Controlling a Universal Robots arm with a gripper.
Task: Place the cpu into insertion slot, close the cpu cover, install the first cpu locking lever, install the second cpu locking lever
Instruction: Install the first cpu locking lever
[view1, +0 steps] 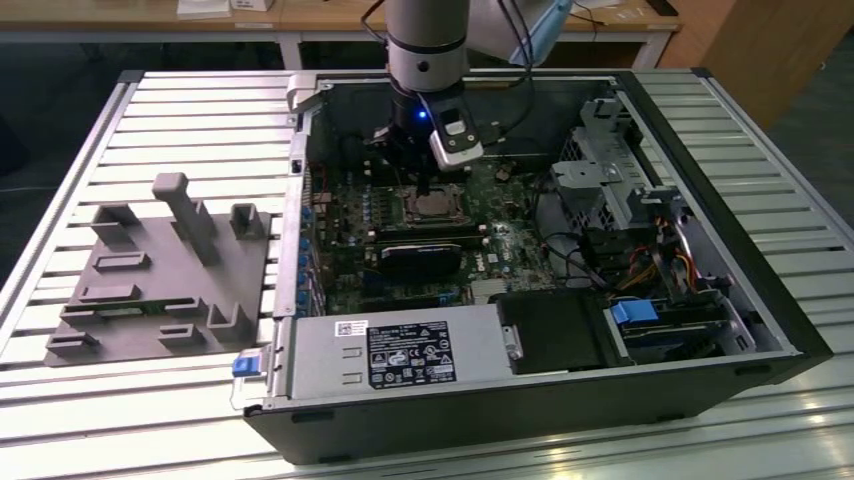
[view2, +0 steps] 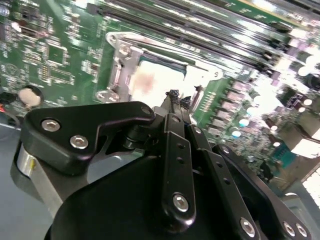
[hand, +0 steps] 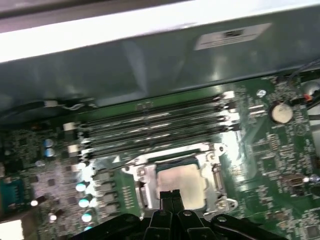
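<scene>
On the table (view1: 80, 400), a grey fixture (view1: 160, 270) is placed at the exterior view's left. To its right stands the open computer case (view1: 534, 420), with the tool (view1: 422, 193) lowered inside. The cpu (hand: 182, 182) is seated in the insertion slot (hand: 172, 163). The cpu cover (hand: 216, 175) appears lowered around it, a detail resolved in both wrist views. The tool's fingers are pressed together, empty, at the cpu's edge. The 1st lever stage is judged current. Fine, steady positioning is required, as the memory slots (hand: 150, 125) lie just beside.
</scene>
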